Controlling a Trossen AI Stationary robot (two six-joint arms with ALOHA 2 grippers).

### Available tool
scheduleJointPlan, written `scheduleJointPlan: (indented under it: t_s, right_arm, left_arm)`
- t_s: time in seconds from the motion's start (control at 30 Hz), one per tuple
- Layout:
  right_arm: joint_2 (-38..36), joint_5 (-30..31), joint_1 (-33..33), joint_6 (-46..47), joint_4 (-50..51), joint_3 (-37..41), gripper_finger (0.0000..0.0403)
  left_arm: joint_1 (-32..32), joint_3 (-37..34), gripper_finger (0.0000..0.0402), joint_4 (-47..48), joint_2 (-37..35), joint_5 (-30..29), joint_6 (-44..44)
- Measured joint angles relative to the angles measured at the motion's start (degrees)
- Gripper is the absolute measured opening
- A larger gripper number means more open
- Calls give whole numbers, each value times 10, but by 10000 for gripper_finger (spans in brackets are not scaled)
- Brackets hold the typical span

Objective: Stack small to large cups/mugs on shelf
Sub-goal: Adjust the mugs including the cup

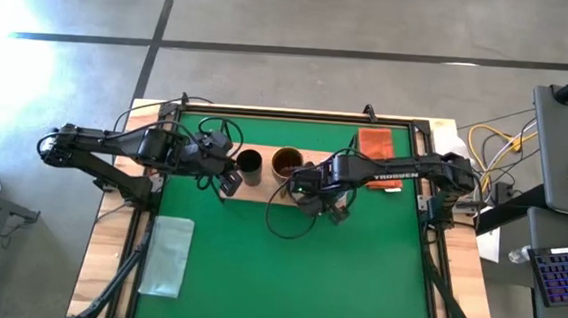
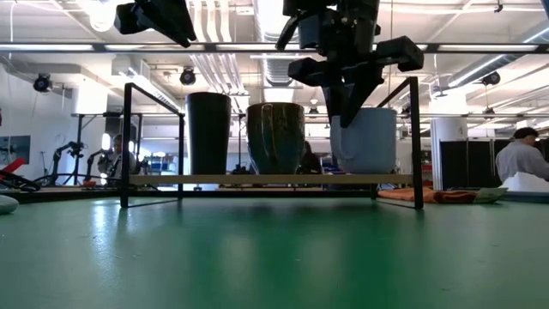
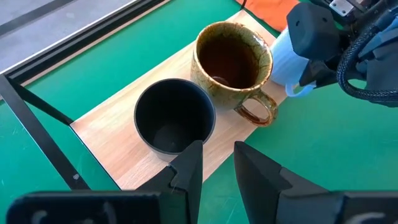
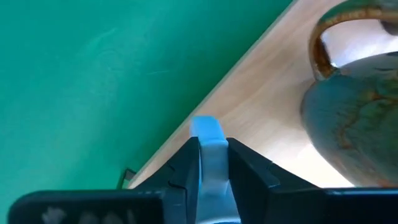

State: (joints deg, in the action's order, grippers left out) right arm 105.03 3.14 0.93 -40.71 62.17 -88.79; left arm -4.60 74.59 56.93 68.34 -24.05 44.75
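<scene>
The right gripper point(image 4: 213, 163) pinches the pale blue mug point(image 2: 367, 139) by its handle, setting it on the shelf point(image 3: 118, 137) beside the brown mug point(image 3: 231, 62) — largest last; the left gripper point(image 3: 217, 165), empty and slightly parted, hovers by the black cup point(image 3: 174, 117).

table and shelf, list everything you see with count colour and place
black cup: 1, black, left end of the shelf row
brown mug: 1, brown-gold, middle of the row
blue mug: 1, pale blue-grey, right of the row, handle in the right gripper
shelf: 1, light wood, black wire ends, back of the table
orange cloth: 1, orange-brown, back right
pale cloth: 1, translucent, front left
table: 1, green top
left gripper: 1, dark, open by the black cup
right gripper: 1, dark, shut on the blue mug's handle
</scene>
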Motion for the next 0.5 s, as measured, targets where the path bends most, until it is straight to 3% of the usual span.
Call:
scheduleJointPlan:
  t_s: [0.37,0.5]
  right_arm:
    - [-9,15,0,3,-7,0,145]
    - [-23,15,0,58,-2,-16,152]
  left_arm:
    - [0,0,77,-1,0,0,-1]
    - [0,0,77,0,0,0,-2]
